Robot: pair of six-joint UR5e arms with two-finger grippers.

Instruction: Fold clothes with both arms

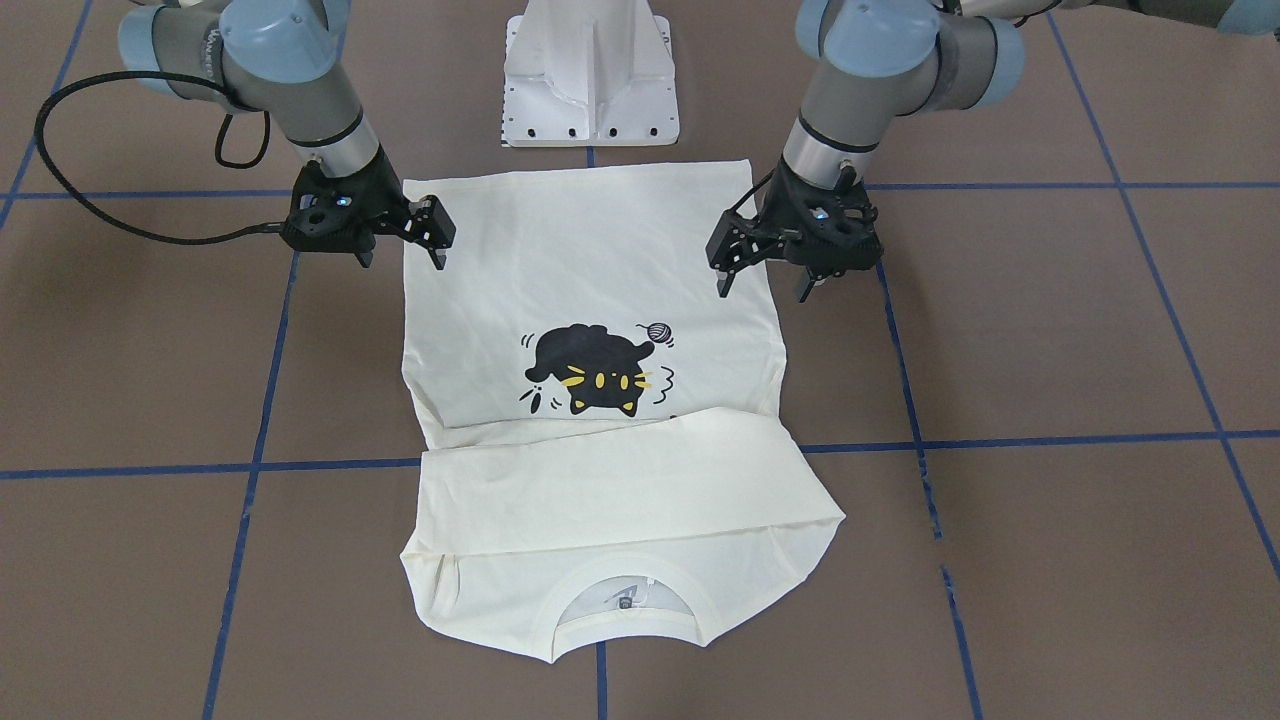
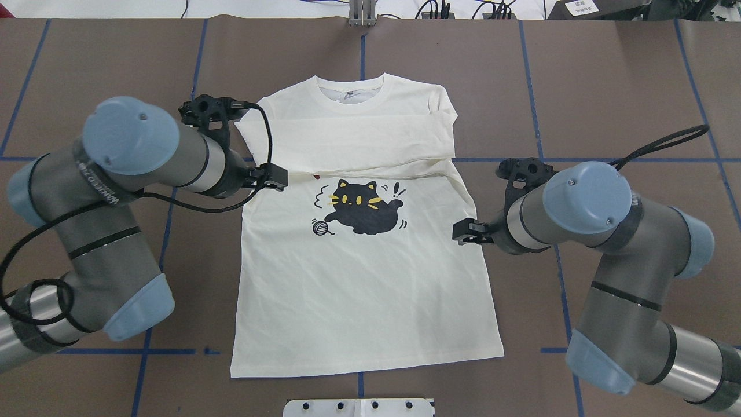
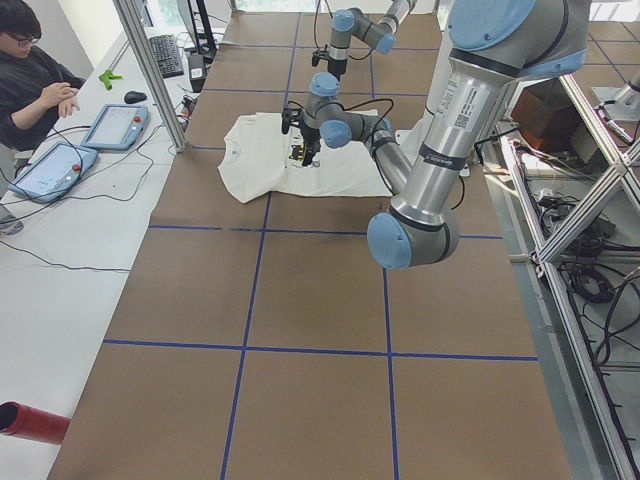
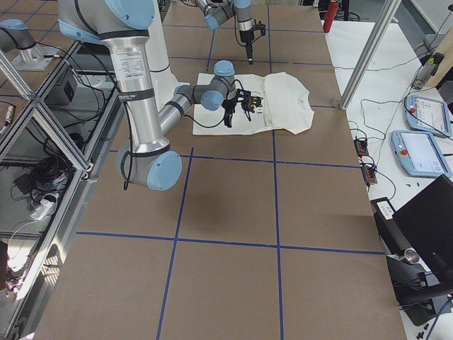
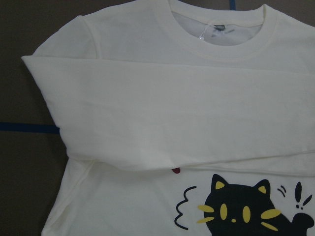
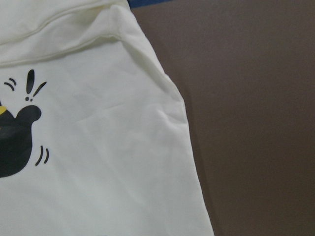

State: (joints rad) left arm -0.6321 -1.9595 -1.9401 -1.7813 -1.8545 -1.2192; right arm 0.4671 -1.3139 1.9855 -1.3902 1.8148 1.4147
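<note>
Cream long-sleeved shirt (image 1: 590,260) flat, print side up on brown table (image 1: 1050,330), spanning gap between both pairs of fingers. Left gripper (image 1: 763,282): fingers spread wide, empty, inner finger over shirt's side edge, outer one over bare table. Right gripper (image 1: 402,258) same: spread wide, nothing held, inner finger over opposite edge. Black cat print (image 1: 595,372) between grippers, slightly toward collar (image 1: 560,610). Sleeves (image 1: 620,480) folded across chest beyond print, well clear of fingers.
</note>
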